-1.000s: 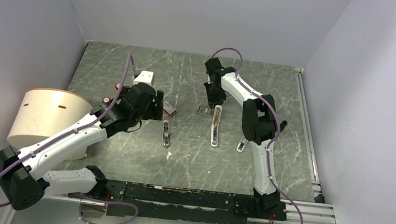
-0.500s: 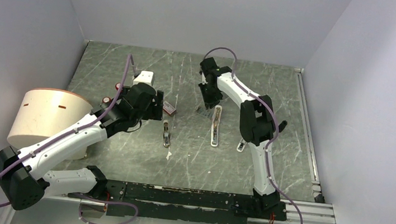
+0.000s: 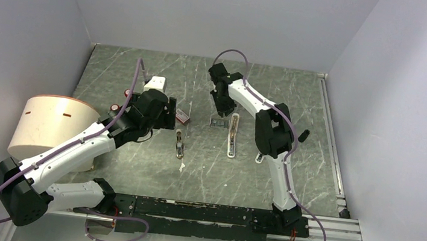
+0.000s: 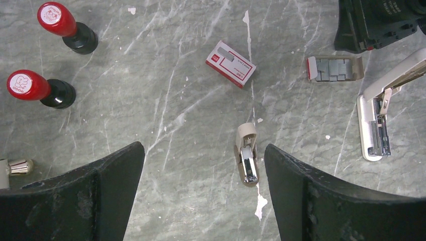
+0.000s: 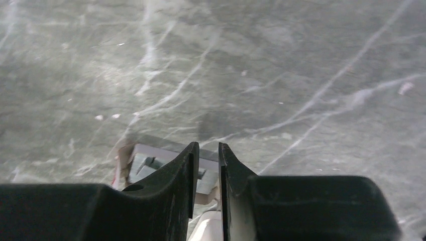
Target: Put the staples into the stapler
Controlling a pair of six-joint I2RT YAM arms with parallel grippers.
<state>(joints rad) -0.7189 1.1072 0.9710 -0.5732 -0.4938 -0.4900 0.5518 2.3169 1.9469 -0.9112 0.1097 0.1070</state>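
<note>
The right tool is clenched down to a slim gap, with nothing seen pinched in it; it hangs just above the staples, tips aimed down at them, likely lining up for a pick; the staples lie flat in a shallow tan tray on the table, just beside the long white stapler, not loaded into anything yet. Near the middle of the table the beige stapler lies opened, grey metal channel facing up, so it looks ready to receive; it is well apart from the staples, on the left arm's side. The left tool is spread wide and grasps nothing; it hovers to the far left of the beige stapler, framing it between the fingers, probably waiting to steady it. The red-and-white box lies near the beige stapler, on its far side; the red-topped stamps stand off to one side, unused.

Against the earlier frames, the right arm has shifted its wrist slightly leftward; the tool was over the tray next to the white stapler and is still over it; I cannot tell whether the tray itself moved; grip unchanged; left arm, beige stapler and box as they were.
</note>
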